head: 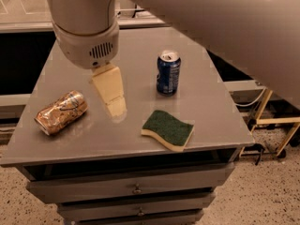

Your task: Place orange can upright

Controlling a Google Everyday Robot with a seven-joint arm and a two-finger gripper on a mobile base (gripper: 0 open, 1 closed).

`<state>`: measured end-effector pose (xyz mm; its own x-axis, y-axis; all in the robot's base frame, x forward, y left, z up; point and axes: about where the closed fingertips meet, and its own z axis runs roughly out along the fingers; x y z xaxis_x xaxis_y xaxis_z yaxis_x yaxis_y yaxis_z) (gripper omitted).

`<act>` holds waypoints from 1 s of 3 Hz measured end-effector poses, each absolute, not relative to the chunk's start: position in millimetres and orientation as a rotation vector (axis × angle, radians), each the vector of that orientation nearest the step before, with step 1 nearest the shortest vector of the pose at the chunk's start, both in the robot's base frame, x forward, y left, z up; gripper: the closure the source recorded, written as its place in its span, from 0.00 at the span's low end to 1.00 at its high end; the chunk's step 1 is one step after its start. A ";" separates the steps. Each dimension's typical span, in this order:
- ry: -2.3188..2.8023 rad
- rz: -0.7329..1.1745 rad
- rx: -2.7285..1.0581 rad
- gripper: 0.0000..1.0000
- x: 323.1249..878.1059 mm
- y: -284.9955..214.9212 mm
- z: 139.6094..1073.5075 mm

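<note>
Item 1, gripper (116, 114): we recorded it as 1 pale tapering wedge under the vented wrist housing (87, 36), its tip well above the bare tabletop, right of the orange can and apart from it. We could not tell whether it was spread or pressed together. We saw nothing in it.

Item 2, orange can (61, 112): lying on its side near the table's front left, 1 end turned toward the left edge.

Item 3, blue can (168, 72): upright, toward the back right, pull-tab top showing.

Item 4, sponge (168, 129): green face up, yellow underside, flat in front of the blue can.

Item 5, grey table (215, 102): drawers (136, 189) with small knobs beneath; speckled floor (262, 191) around; a yellow frame (276, 125) at the right.
</note>
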<state>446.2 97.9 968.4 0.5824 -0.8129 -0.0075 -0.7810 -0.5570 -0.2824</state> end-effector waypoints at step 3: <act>1.167 -0.136 -2.647 0.00 467.1 132.9 953.4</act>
